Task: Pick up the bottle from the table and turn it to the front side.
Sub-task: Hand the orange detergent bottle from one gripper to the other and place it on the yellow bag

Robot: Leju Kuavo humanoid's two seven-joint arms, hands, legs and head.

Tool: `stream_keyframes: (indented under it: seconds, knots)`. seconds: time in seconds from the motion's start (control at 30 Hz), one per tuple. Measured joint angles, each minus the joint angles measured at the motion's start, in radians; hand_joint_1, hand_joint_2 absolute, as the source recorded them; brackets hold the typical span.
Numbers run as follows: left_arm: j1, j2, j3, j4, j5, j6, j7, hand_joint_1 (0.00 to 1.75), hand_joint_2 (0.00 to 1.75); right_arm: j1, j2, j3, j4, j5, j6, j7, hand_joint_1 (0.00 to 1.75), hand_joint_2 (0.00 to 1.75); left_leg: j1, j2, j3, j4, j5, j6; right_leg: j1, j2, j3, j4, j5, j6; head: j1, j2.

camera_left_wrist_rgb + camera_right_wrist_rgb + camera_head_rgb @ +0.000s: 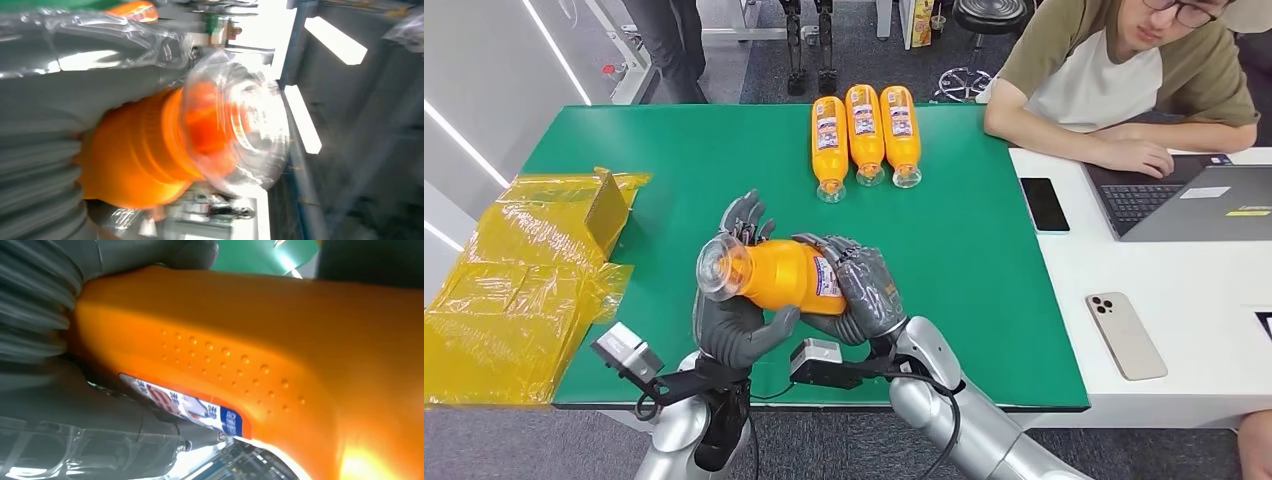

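Observation:
An orange bottle point(784, 277) with a clear cap point(721, 267) is held on its side above the near part of the green table point(984, 270), cap pointing left. My left hand point(734, 325) is open around it near the neck end, thumb underneath and fingers behind. My right hand point(866, 290) wraps the labelled base end. In the left wrist view the clear cap point(240, 122) and orange neck point(145, 155) sit close to the lens, blurred. The right wrist view shows the orange body point(280, 355) with raised dots and a strip of label point(190, 407).
Three more orange bottles point(865, 138) lie side by side at the table's far middle. A yellow plastic-wrapped box point(519, 280) sits on the left. A person point(1124, 80) sits at a white desk on the right with a laptop point(1194, 200) and two phones point(1044, 204).

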Motion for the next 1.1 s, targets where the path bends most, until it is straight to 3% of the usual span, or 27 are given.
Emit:
stream_keyframes:
  seconds: [0.3,0.43,0.83,0.9,0.97,1.03,1.1]
  knots:
    - [0.005,0.005,0.009,0.002,-0.019,0.006,0.006,0.03,1.75,-0.017,-0.013,0.032,-0.012,-0.001,0.081,0.008,1.75,1.75,0.000,0.000,0.000,0.000,0.000,0.000,0.000,0.000,0.000,0.000,0.000,0.000,0.000,0.000]
    - [0.014,0.008,0.025,0.002,-0.028,0.015,-0.005,1.75,1.75,-0.026,-0.014,0.039,-0.004,0.021,0.142,0.021,1.75,1.75,0.000,0.000,0.000,0.000,0.000,0.000,0.000,0.000,0.000,0.000,0.000,0.000,0.000,0.000]
    - [0.054,0.008,0.052,-0.013,-0.014,0.040,-0.078,1.75,1.75,-0.038,-0.015,0.054,0.000,0.053,0.206,0.046,1.75,1.75,0.000,0.000,0.000,0.000,0.000,0.000,0.000,0.000,0.000,0.000,0.000,0.000,0.000,0.000]
    - [0.054,0.008,0.053,-0.014,-0.013,0.041,-0.079,1.75,1.75,-0.038,-0.015,0.054,0.000,0.055,0.209,0.046,1.57,1.75,0.000,0.000,0.000,0.000,0.000,0.000,0.000,0.000,0.000,0.000,0.000,0.000,0.000,0.000]
    - [0.054,0.008,0.053,-0.014,-0.011,0.041,-0.080,1.75,1.75,-0.038,-0.015,0.055,0.001,0.060,0.206,0.047,0.69,1.75,0.000,0.000,0.000,0.000,0.000,0.000,0.000,0.000,0.000,0.000,0.000,0.000,0.000,0.000]
    - [0.054,0.007,0.053,-0.014,-0.011,0.041,-0.080,1.75,1.75,-0.038,-0.015,0.055,0.001,0.069,0.192,0.052,0.00,1.75,0.000,0.000,0.000,0.000,0.000,0.000,0.000,0.000,0.000,0.000,0.000,0.000,0.000,0.000]
    - [0.053,0.007,0.053,-0.014,-0.012,0.041,-0.080,1.75,1.75,-0.035,-0.014,0.055,0.002,0.075,0.166,0.057,0.00,1.75,0.000,0.000,0.000,0.000,0.000,0.000,0.000,0.000,0.000,0.000,0.000,0.000,0.000,0.000]
